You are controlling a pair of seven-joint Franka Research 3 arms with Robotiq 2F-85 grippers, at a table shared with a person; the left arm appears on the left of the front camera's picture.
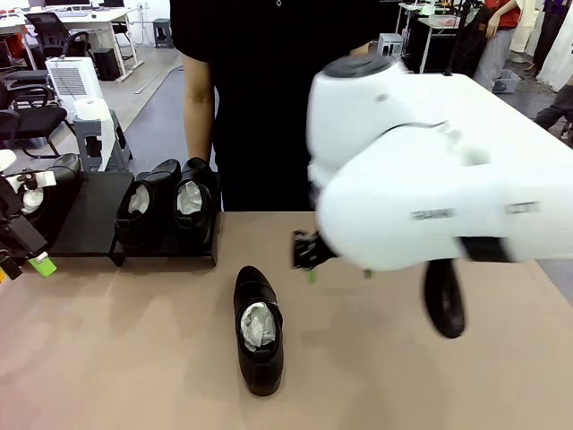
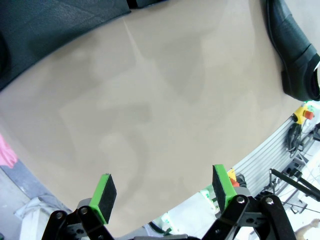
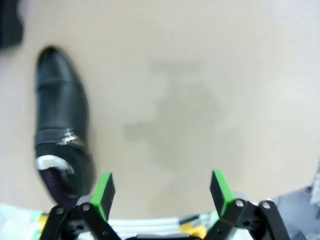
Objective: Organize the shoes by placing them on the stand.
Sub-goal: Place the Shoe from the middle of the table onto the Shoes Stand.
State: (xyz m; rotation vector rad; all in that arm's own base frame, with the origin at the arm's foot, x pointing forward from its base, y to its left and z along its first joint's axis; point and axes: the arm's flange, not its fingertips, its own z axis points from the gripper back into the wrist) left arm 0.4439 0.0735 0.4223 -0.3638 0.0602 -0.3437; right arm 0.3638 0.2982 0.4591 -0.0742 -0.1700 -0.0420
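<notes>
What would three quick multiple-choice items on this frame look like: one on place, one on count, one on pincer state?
1. Where does the loose shoe lie?
A. on the tan tabletop
B. on the stand
C. in the person's hand

2. How many shoes stand side by side on the stand's right section?
A. none
B. two
C. four

3. How does the right pincer stand?
A. shut on a shoe
B. shut on nothing
C. open, holding nothing

Answers: 1 A, it sits on bare tabletop in front of the stand. 2 B, a pair stuffed with white paper stands there. 3 C, its green pads are wide apart over bare table.
</notes>
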